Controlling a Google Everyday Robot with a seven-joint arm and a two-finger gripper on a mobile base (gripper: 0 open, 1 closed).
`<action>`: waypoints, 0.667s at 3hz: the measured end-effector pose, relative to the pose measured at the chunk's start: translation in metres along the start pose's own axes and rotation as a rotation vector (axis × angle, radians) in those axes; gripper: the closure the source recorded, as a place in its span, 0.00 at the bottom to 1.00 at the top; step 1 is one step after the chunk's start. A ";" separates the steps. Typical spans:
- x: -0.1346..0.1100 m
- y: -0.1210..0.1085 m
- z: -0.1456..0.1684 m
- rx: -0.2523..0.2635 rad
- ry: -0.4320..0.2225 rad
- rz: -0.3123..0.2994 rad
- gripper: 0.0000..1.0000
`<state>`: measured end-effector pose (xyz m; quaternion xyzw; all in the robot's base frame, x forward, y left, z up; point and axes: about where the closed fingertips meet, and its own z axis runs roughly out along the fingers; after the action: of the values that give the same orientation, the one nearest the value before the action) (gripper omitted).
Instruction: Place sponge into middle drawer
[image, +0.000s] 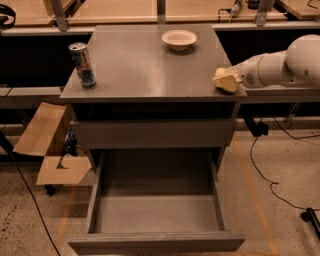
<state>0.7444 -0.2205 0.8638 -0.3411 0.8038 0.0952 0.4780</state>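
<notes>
Middle drawer (155, 212) is pulled wide open down low. The arm (280, 67) reaches in level from the right, over the cabinet top's (150, 65) right edge. The sponge (226, 80) sits right at the gripper (235, 79), hiding it, so can't tell if it's clamped. Foam's probably light and squishy; I'd pinch across its middle, gently.

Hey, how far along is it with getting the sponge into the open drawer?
Done: the drawer stands pulled out, ready to take the sponge. In hand: the gripper is at the sponge, which sits at the right edge of the cabinet top; I cannot tell if it is gripped. Left: carrying the sponge down and letting it go in the drawer.
</notes>
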 end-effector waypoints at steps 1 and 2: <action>-0.013 0.041 -0.040 -0.051 0.022 -0.064 1.00; -0.017 0.084 -0.063 -0.112 0.031 -0.101 1.00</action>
<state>0.6517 -0.1804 0.8964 -0.4086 0.7865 0.1105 0.4498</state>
